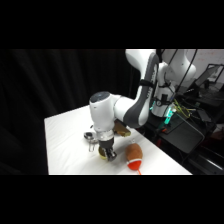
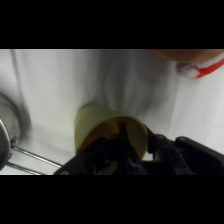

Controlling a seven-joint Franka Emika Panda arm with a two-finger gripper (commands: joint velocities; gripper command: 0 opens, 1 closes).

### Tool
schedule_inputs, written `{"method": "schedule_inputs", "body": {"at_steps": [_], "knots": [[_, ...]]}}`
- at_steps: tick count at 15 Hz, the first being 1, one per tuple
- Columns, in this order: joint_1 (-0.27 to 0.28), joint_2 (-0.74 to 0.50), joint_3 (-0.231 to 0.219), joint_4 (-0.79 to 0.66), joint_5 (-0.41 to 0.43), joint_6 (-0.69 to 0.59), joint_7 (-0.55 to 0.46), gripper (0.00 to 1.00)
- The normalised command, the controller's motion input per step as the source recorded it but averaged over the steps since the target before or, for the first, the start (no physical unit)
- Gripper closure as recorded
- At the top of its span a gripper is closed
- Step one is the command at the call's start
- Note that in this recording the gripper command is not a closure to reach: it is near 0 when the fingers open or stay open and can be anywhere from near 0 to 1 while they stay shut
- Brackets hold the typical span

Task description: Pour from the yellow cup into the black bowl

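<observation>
Small bright-yellow plastic cup sits on white table, directly under black two-finger gripper. Gripper is closing on cup. Shiny silver metal bowl with handle just beside cup. Brown-and-red rounded object near cup, opposite side. Black bowl hidden.
</observation>
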Motion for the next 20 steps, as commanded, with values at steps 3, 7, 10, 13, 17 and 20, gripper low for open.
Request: {"method": "schedule_inputs", "body": {"at_steps": [3, 7, 10, 13, 17, 20], "knots": [[0.018, -0.04, 0.018, 0.03, 0.031, 0.02, -0.05, 0.14], [0.06, -0.13, -0.018, -0.03, -0.018, -0.09, 0.01, 0.15], [0.063, -0.53, -0.068, -0.21, -0.07, -0.44, 0.07, 0.15], [0.032, -0.71, -0.1, -0.32, -0.115, -0.42, 0.12, 0.15], [-0.066, -0.57, -0.049, -0.35, -0.055, -0.22, 0.08, 0.15], [-0.151, -0.5, -0.009, -0.44, 0.103, -0.05, -0.09, 0.16]]}}
